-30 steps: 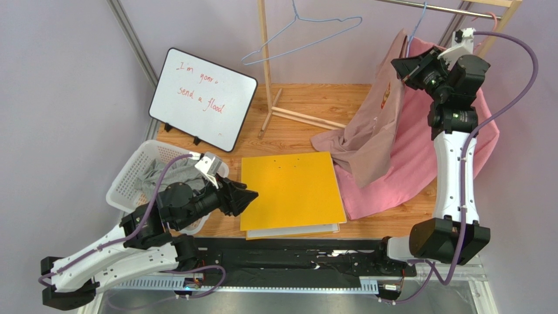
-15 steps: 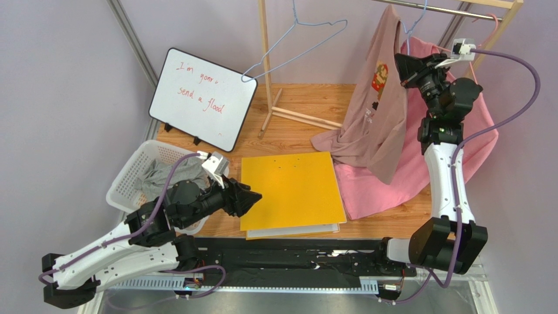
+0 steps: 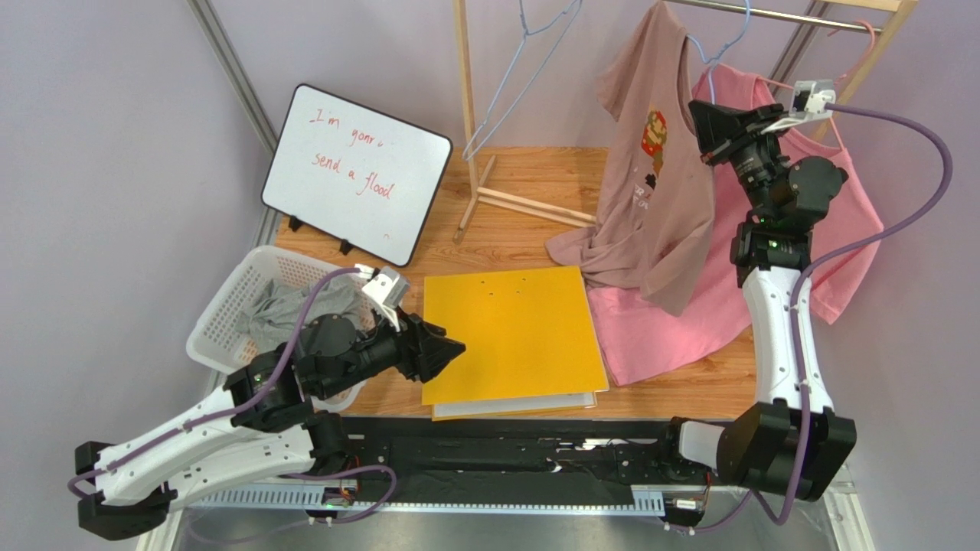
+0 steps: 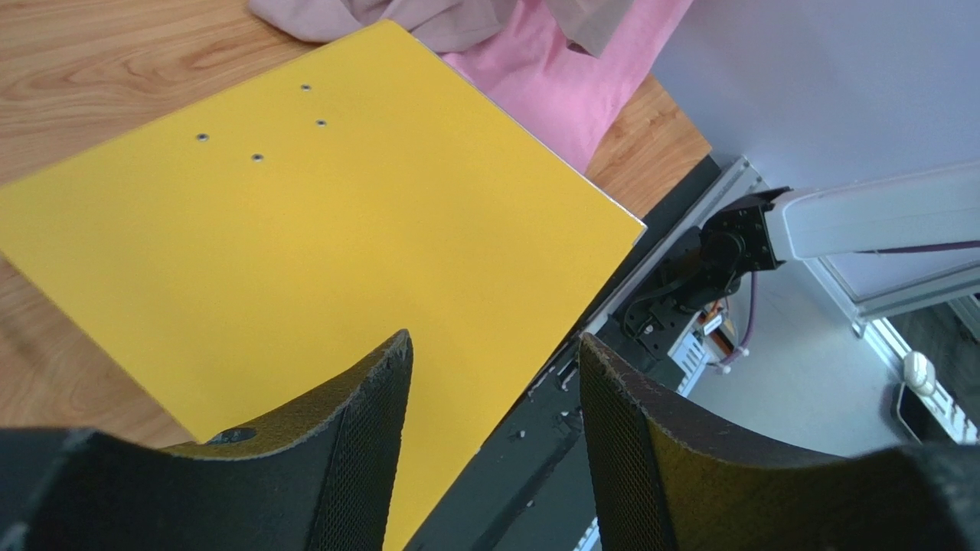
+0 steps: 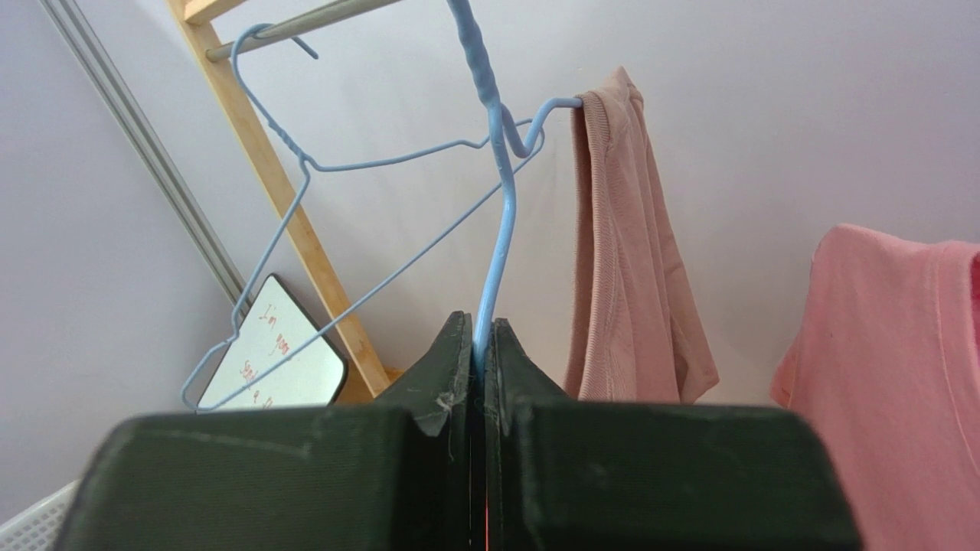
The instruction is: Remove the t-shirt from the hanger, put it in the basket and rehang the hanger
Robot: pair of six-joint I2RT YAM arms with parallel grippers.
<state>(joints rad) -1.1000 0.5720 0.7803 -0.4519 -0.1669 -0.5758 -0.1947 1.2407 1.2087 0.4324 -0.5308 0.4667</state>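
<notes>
A tan t-shirt [image 3: 650, 172] with a small print hangs from a blue wire hanger [image 3: 722, 52] under the rail. Its lower hem lies bunched on the table. My right gripper [image 3: 699, 124] is shut on the hanger's wire just beside the shirt. In the right wrist view the fingers [image 5: 454, 356] pinch the blue wire [image 5: 492, 264]. The tan shirt [image 5: 627, 241] drapes from the hanger's other end. My left gripper [image 3: 454, 348] is open and empty, well above the near left edge of a yellow folder [image 3: 512, 333]. In the left wrist view the gripper [image 4: 495, 344] is over the folder [image 4: 288, 230].
A pink t-shirt [image 3: 840, 207] hangs on the right, its hem on the table. An empty blue hanger [image 3: 518, 63] dangles beside the wooden rack post [image 3: 466, 103]. A whiteboard [image 3: 357, 172] and a white basket [image 3: 219, 316] of grey clothes stand at the left.
My right gripper has turned the hanger. The tan shirt has swung with it and spread out. The empty hanger has swung. My left gripper edged slightly right.
</notes>
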